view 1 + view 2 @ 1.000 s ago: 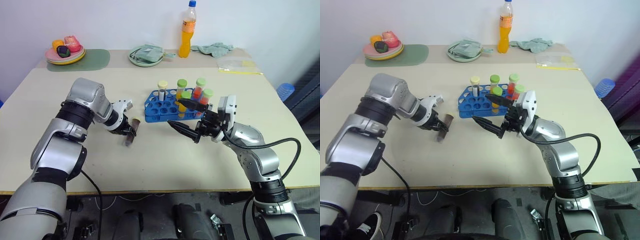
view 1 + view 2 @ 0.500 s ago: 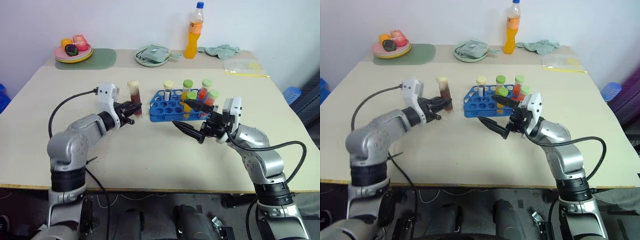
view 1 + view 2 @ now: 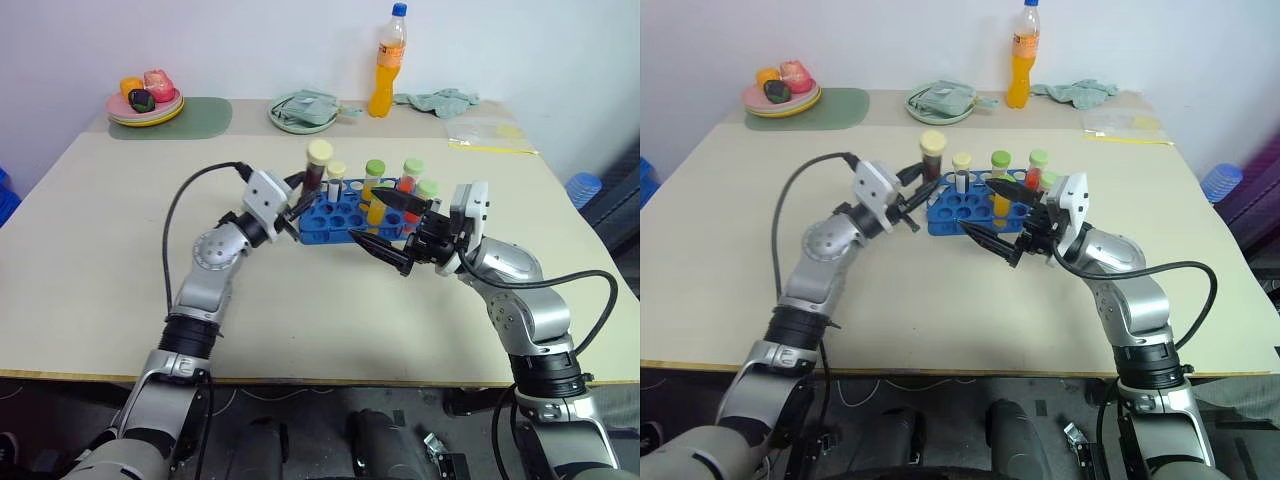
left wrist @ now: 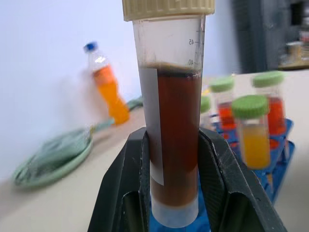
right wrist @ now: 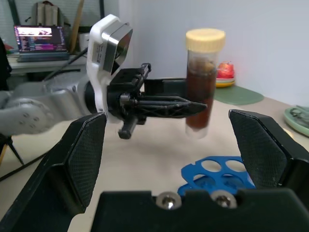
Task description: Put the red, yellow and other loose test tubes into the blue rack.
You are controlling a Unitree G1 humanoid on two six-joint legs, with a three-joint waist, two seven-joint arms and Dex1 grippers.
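A test tube [image 3: 318, 168] of dark red-brown liquid with a cream cap stands upright in my left gripper [image 3: 309, 188], which is shut on its lower half. It hangs just above the left end of the blue rack [image 3: 333, 216]. In the left wrist view both fingers [image 4: 126, 188] clamp the tube [image 4: 175, 145]. The rack holds several capped tubes [image 3: 374, 190], with yellow, orange and red liquid. My right gripper [image 3: 364, 219] is open at the rack's front right, empty, pointing toward the held tube [image 5: 203, 92].
At the table's back stand an orange drink bottle [image 3: 388, 62], a plate of fruit [image 3: 145, 100] on a green mat [image 3: 193, 116], a green plate with a cloth [image 3: 304, 110], a crumpled cloth [image 3: 438, 99] and a plastic bag [image 3: 487, 134].
My left gripper has swung the tube from low over the table, tilted, up and right to the rack's left end, now upright. The right gripper stayed put. The camera has shifted.
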